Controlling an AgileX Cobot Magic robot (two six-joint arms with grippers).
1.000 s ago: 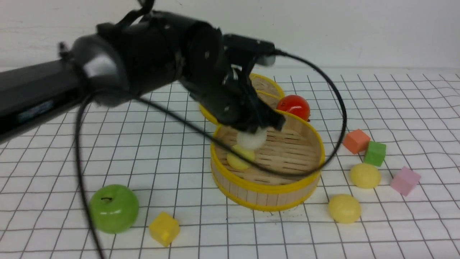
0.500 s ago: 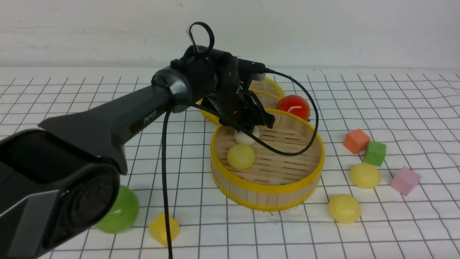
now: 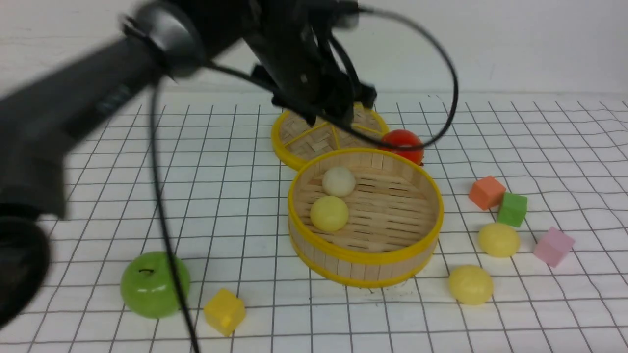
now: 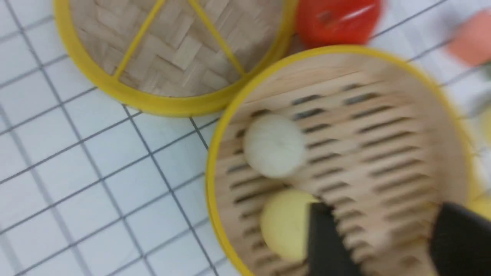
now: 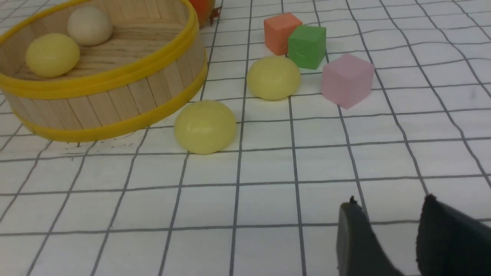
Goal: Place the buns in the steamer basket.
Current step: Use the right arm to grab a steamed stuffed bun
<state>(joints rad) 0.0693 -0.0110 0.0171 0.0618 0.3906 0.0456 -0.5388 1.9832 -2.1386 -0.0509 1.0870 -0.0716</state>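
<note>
steamer basket (image 3: 365, 268), white bun (image 3: 338, 181), yellow bun (image 3: 329, 213) inside

My left arm (image 3: 98, 98) is blurred, its top cut by the frame. Below my left claw (image 4: 383, 214), one finger (image 4: 326, 249) hides part of the yellow bun (image 4: 284, 226). Beyond the claw, the tomato (image 4: 337, 19) and lid (image 4: 172, 53) run off the edge, both blurred.

Your left arm (image 3: 93, 103) stretches forward from the left, blurred and raised, wrist angled down; your left gripper (image 4: 383, 211) hangs with its jaws well apart, gripping nothing. Your right gripper (image 5: 389, 203) sits low, its two dark fingers (image 5: 355, 237) slightly apart, empty
</note>
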